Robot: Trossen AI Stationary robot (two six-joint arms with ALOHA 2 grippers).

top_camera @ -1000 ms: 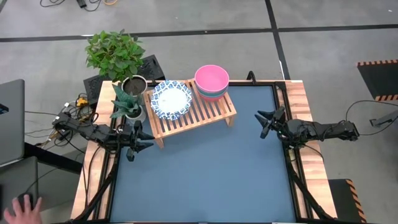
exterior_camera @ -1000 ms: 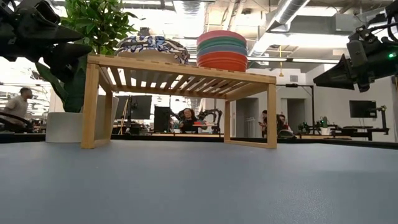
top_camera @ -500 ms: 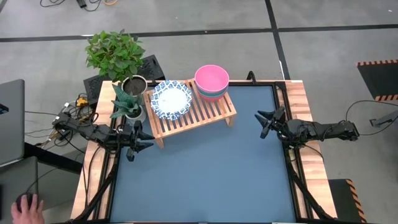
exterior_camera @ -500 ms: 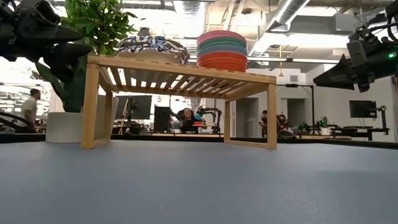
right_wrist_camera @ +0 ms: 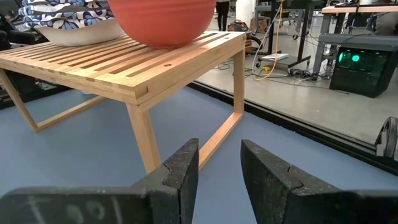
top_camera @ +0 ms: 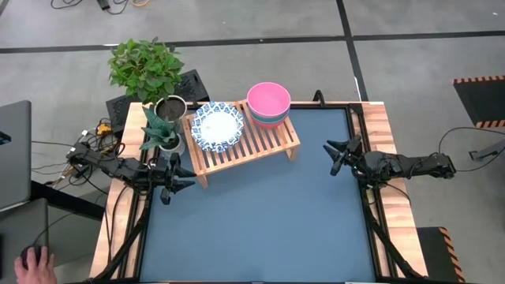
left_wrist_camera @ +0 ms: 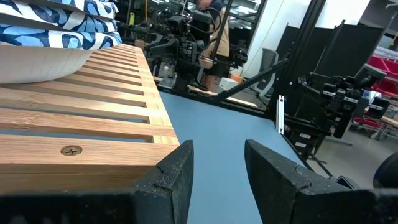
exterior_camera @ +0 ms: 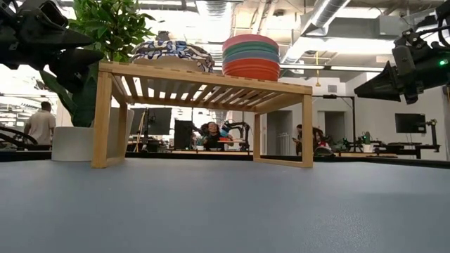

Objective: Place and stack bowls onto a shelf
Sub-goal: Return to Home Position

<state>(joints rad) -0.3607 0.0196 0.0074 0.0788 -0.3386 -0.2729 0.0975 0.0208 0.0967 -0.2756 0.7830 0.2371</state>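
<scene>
A low light-wood slatted shelf [top_camera: 267,143] stands in the upper centre of the high view, on the dark blue table [top_camera: 260,229]. On its left half sits a stack of white bowls with blue patterned rims [top_camera: 217,126]. On its right half is a stack of plain coloured bowls [top_camera: 268,101], which the low view shows banded pink over teal, blue and orange-red. No bowl lies loose on the table, so the stacking looks finished and only the retreat to rest remains.

The left gripper [top_camera: 178,186] hangs at the table's left edge, just beside the shelf's lower-left leg. Its wrist view shows the fingers [left_wrist_camera: 177,177] parted with nothing between them. The right gripper [top_camera: 332,157] hangs at the right edge, well apart from the shelf, likewise spread and empty.

The shelf's long axis runs across the frame, slightly tilted, and the shelf lies between the two grippers. The left arm is the nearer, so its withdrawal probably needs to keep off that leg. Two potted plants [top_camera: 162,130] stand left of the shelf.
</scene>
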